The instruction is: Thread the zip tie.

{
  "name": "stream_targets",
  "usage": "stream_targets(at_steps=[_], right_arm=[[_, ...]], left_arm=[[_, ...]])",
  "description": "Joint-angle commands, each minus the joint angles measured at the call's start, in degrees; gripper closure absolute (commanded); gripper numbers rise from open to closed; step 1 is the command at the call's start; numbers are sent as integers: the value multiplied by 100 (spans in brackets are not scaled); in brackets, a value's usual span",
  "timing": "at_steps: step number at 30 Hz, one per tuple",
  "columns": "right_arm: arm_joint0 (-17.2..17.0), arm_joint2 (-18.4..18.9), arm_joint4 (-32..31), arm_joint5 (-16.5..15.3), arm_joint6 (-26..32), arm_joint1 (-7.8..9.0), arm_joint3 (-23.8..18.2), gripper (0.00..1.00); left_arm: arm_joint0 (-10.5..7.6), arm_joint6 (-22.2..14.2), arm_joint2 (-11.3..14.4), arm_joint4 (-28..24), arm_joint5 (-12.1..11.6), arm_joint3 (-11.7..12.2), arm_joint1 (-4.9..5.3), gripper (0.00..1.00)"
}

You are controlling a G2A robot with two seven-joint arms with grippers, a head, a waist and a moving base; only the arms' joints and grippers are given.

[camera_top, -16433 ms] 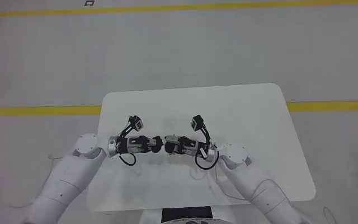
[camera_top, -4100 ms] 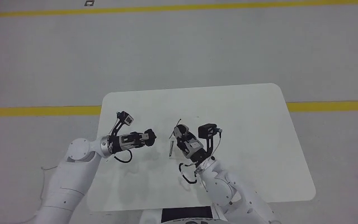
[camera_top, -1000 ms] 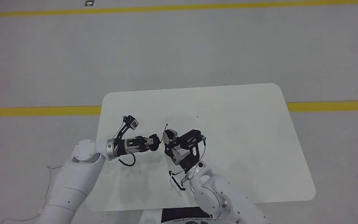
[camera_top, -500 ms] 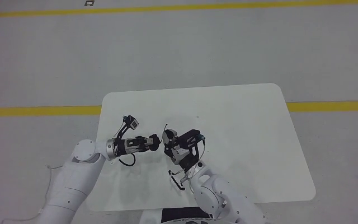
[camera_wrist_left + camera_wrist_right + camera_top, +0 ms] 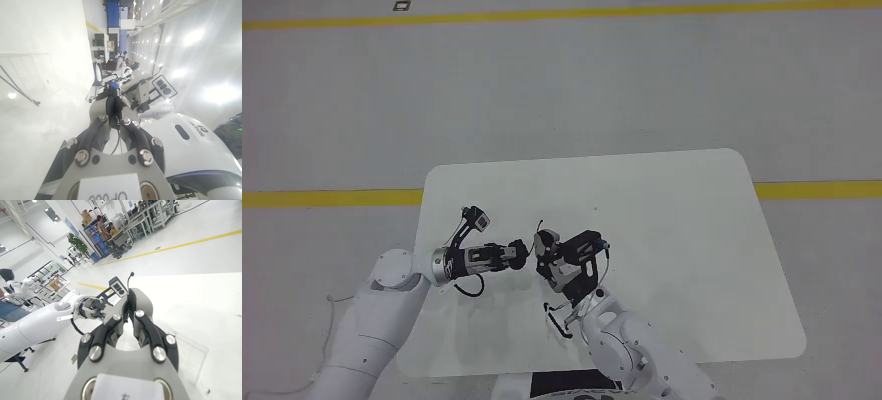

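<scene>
While the right gripper (image 5: 128,295) is pinching the zip tie (image 5: 131,273) mid-frame, the left gripper (image 5: 113,98) is sitting closed beside it; threading is looking unfinished.

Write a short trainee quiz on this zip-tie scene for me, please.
1. True or false: the right gripper is shut on the thin black plastic zip tie.
2. The tie's head is: A) beyond the fingertips; B) clamped between them; C) missing.
3. Fill in: the left gripper hangs over the rounded ___ table.
Key: 1 true; 2 A; 3 white.
</scene>
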Motion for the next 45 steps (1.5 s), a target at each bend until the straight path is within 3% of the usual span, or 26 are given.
stream_targets(at_steps=[1,45], right_arm=[[1,0,-5,-4,8,-3,3,100],[-15,-57,280,-353,48,-64,67,100]], left_arm=[[0,0,0,0,0,0,0,100],[0,0,0,0,0,0,0,100]])
